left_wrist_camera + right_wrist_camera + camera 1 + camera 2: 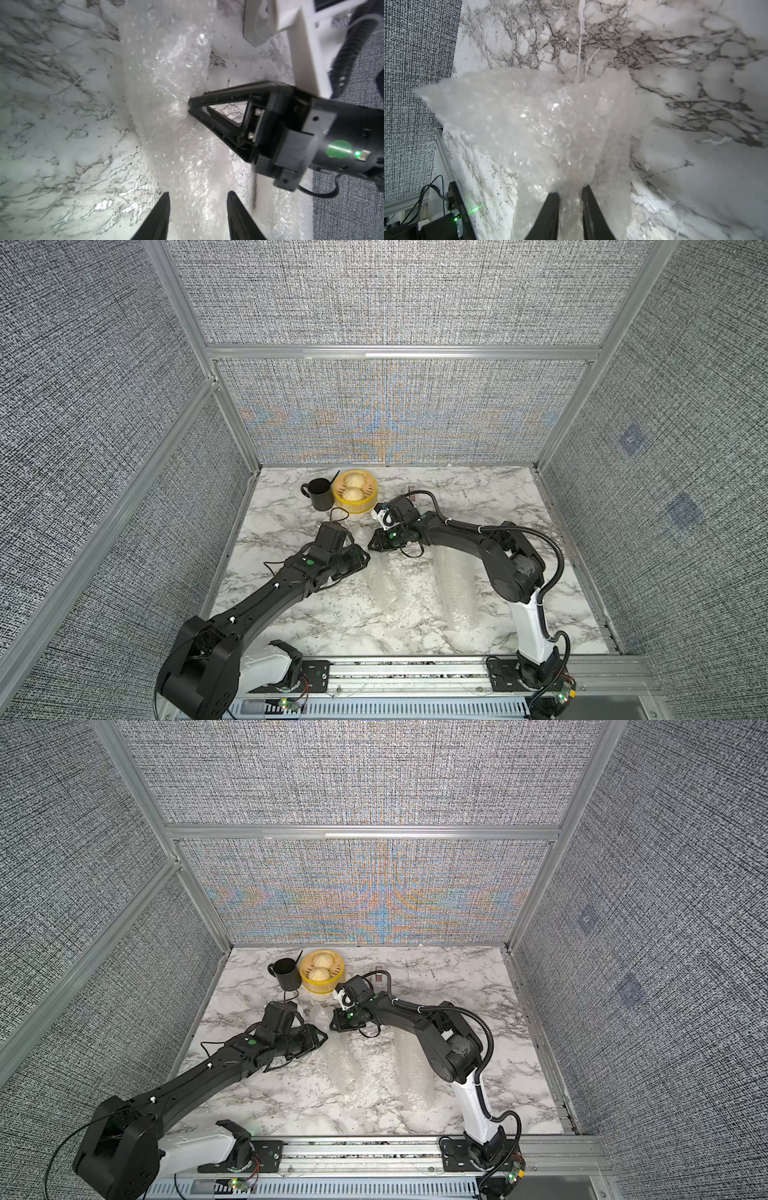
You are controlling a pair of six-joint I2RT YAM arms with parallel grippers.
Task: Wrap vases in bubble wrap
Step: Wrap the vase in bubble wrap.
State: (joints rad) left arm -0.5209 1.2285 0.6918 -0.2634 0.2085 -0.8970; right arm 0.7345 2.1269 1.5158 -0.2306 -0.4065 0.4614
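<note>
Bubble wrap (550, 124): judged light, limp, slippery; best taken at an edge. Right pincer (190, 105) was clamped on it; left pincer (198, 194) stood open.

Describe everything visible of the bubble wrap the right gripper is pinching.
The bubble wrap is clear, shiny plastic dotted with small air bubbles, crumpled into a long bundle lying on the marble table. The right gripper is shut on a fold at one side; the left gripper stands open close by. Nothing inside it shows.
</note>
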